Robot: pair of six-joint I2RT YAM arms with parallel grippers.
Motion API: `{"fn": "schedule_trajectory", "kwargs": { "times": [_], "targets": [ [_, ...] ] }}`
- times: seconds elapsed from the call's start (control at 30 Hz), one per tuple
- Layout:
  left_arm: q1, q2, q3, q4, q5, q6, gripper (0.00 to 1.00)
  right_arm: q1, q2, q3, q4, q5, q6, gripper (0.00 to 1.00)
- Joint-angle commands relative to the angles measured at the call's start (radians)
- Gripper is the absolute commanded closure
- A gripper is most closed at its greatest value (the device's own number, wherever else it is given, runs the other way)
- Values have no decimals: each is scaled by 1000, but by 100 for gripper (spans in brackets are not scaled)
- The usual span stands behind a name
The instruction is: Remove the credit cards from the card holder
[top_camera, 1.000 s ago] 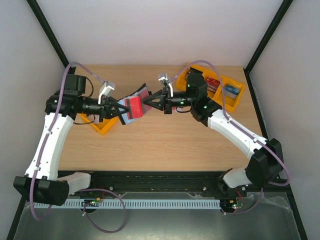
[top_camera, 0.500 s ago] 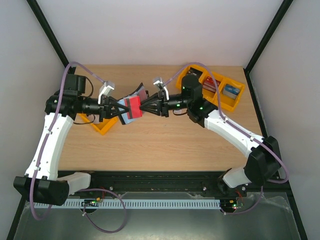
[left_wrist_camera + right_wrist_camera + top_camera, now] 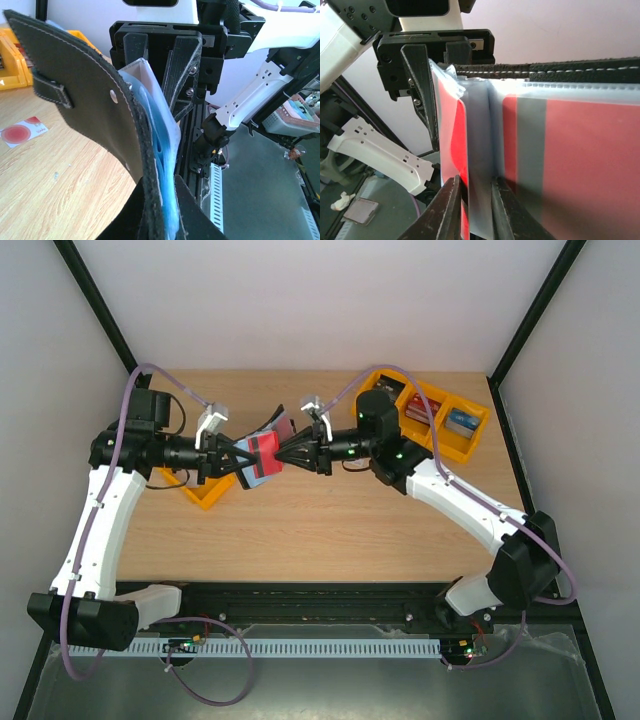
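My left gripper (image 3: pixel 243 462) is shut on the lower edge of the black card holder (image 3: pixel 90 95) and holds it open above the table, its blue clear pockets (image 3: pixel 161 145) fanned out. My right gripper (image 3: pixel 279 452) reaches into the holder from the right. In the right wrist view its fingertips (image 3: pixel 451 200) stand around a pale, red-marked credit card (image 3: pixel 461 145) in its clear sleeve; the gripper's midpoint (image 3: pixel 472 182) lies on that sleeve. Another credit card (image 3: pixel 22 131) with a red blotch lies flat on the wood below the holder.
A yellow tray (image 3: pixel 462 445) with stacks of dark, red and blue cards stands at the back right. A second yellow tray (image 3: pixel 207 492) sits under my left wrist. The black frame posts and white walls close in the table.
My right gripper has opened a little at the held holder, and its fingers now stand around a card sleeve. My left gripper has kept the holder in place.
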Motion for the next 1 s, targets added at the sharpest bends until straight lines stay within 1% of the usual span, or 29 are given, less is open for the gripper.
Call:
{"fn": "schedule_trajectory", "kwargs": {
  "times": [0.0, 0.13, 0.17, 0.3, 0.37, 0.4, 0.5, 0.7, 0.87, 0.97],
  "targets": [
    [-4, -1, 6, -24, 79, 43, 98, 5, 32, 52, -31, 78, -26, 82],
    [-4, -1, 6, -24, 76, 44, 98, 27, 53, 67, 3, 33, -14, 81],
    [-4, -1, 6, -26, 77, 45, 98, 29, 52, 65, 24, 10, -1, 82],
    [-4, -1, 3, -25, 74, 45, 98, 30, 40, 24, 175, -71, 96, 98],
    [-4, -2, 0, -24, 71, 43, 98, 29, 22, 9, 216, -86, 113, 98],
    [-4, -3, -2, -21, 69, 40, 97, 27, 16, 5, 217, -82, 111, 98],
    [-4, -4, -6, -16, 73, 31, 88, 12, -7, -12, 212, -65, 105, 98],
    [-4, -5, -6, -7, 71, 18, 85, -23, -35, -28, 188, -58, 96, 98],
    [-4, -4, -9, 1, 67, 8, 86, -36, -46, -18, 126, -57, 57, 98],
    [-4, -4, -7, 3, 64, 5, 94, -43, -51, -9, 83, -50, 22, 98]
  ]
}}
